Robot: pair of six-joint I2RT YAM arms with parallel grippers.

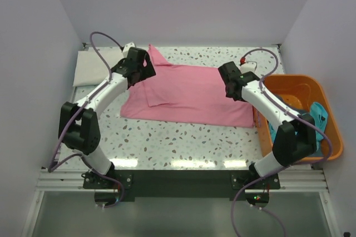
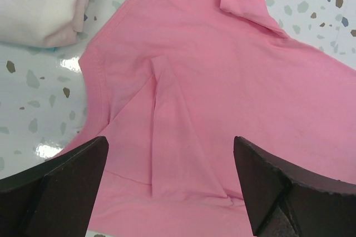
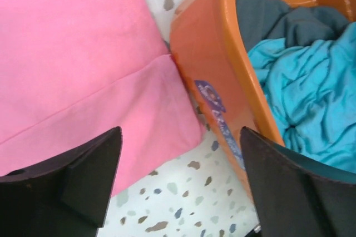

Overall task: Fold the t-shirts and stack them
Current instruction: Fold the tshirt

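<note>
A pink t-shirt (image 1: 189,95) lies spread across the speckled table, partly folded, with a sleeve flap turned in at its left end (image 2: 222,81). My left gripper (image 1: 140,70) hovers open over that left end, its jaws (image 2: 169,148) wide apart and holding nothing. My right gripper (image 1: 232,84) is open above the shirt's right near corner (image 3: 72,53), its jaws (image 3: 181,137) also holding nothing. A folded white t-shirt (image 1: 97,67) rests at the far left (image 2: 39,3). A teal t-shirt (image 3: 311,92) and a grey one (image 3: 267,14) lie crumpled in the basket.
The orange plastic basket (image 1: 295,79) stands at the table's right edge, its wall (image 3: 206,53) touching the pink shirt's corner. White walls enclose the table on the left, back and right. Bare speckled tabletop (image 1: 183,137) shows in front of the pink shirt.
</note>
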